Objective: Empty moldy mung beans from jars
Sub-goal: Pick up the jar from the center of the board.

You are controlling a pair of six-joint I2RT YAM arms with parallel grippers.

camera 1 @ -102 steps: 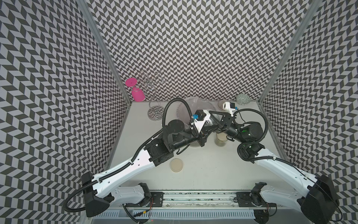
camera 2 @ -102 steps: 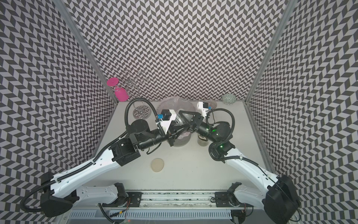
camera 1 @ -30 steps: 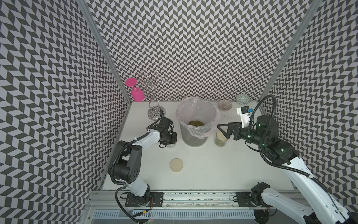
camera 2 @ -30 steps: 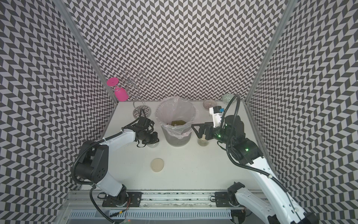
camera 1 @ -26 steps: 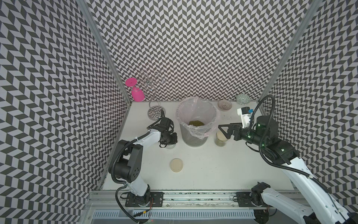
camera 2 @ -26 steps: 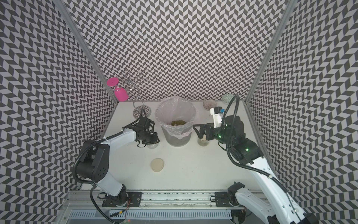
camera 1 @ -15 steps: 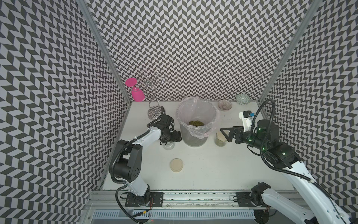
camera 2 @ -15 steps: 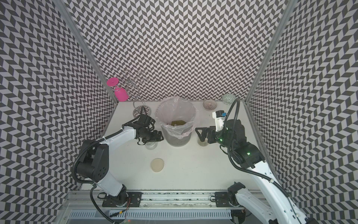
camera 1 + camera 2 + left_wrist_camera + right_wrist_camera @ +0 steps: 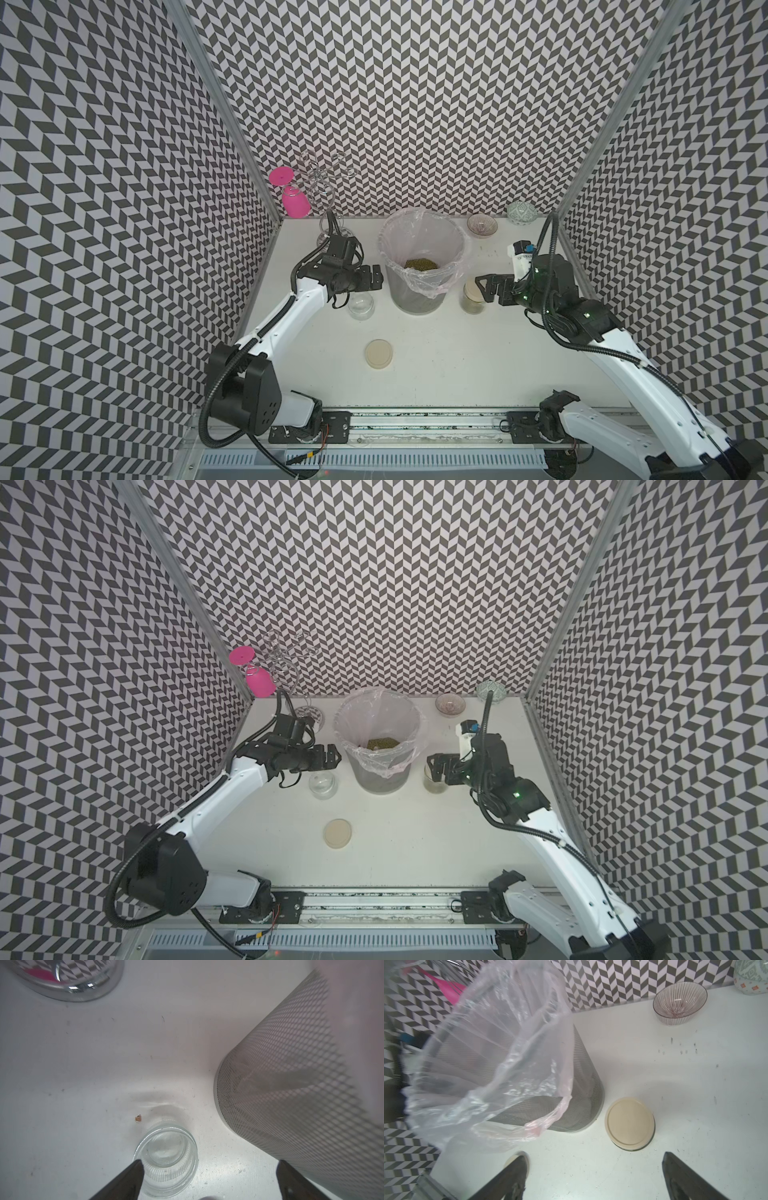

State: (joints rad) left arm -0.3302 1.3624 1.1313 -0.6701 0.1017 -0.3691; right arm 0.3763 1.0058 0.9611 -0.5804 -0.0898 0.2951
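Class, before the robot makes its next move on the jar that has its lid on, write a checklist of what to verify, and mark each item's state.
1. Left gripper open, holding nothing: ok.
2. Empty jar upright, no beans inside: ok.
3. Mung beans inside the lined bin: ok.
4. Closed jar has its lid removed: not ok, lid on.
5. Right gripper open: ok; jar ahead of its fingertips, not gripped.

Empty jar: clear glass, upright, mouth open, nothing inside, on the table near the bin, left of it in both top views.
Loose cream lid: flat, nearer the front edge.
Second jar: upright, lidded, olive-brown fill, just right of the bin.
Mung beans: olive heap in the bin.
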